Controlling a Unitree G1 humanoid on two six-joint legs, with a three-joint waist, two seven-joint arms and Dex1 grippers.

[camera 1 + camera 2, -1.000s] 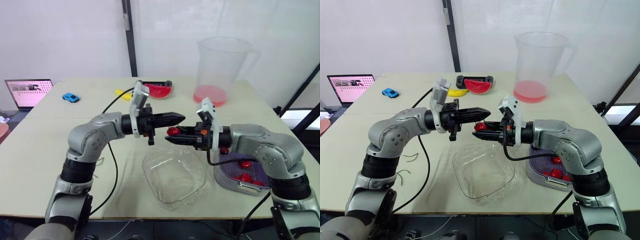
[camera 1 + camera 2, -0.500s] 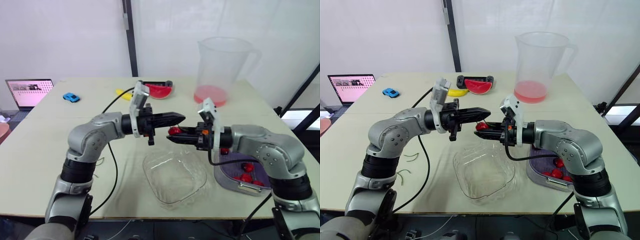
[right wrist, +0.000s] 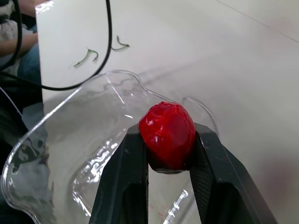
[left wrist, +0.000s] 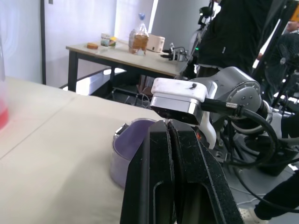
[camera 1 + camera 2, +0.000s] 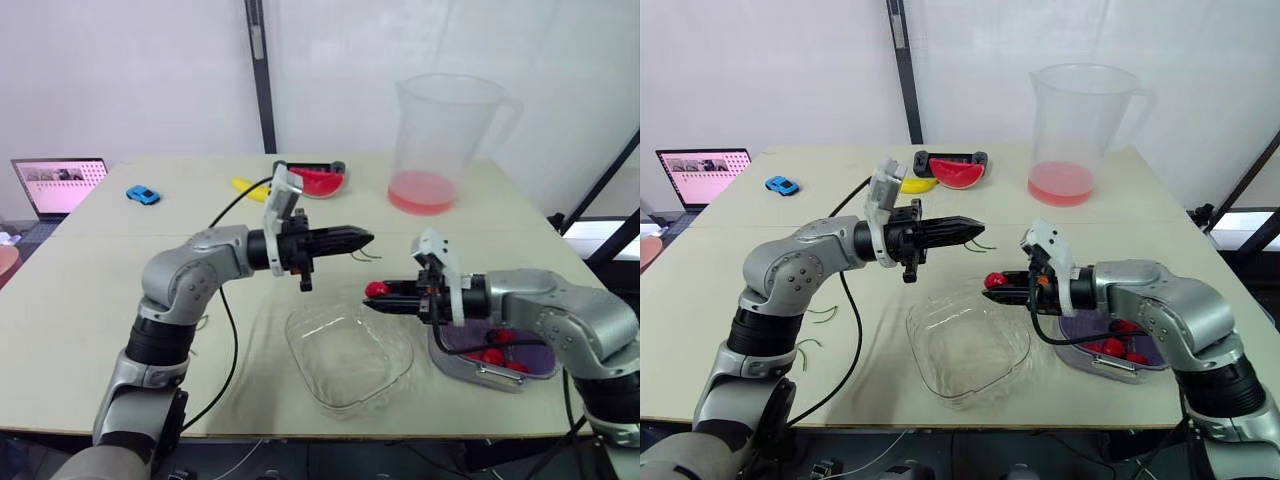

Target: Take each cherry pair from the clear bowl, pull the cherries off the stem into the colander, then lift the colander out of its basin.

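right wrist view: r gripper [image 5: 1002,290] pinches a red cherry [image 3: 167,131] over the clear bowl [image 5: 924,372] rim, colander [image 5: 1081,353] w/ more cherries nearby. l gripper [image 5: 976,228] is closed on a thin green stem [image 5: 984,244], apart from the cherry.

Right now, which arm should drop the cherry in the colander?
The right. The right gripper is shut on the cherry, and the colander sits just below that arm. The left gripper pinches only the bare stem, farther from the colander.

Left tool [image 5: 368,238] reaches out level, pinched shut; right tool [image 5: 372,298] faces it, lower, clamping a cherry [image 3: 167,128].
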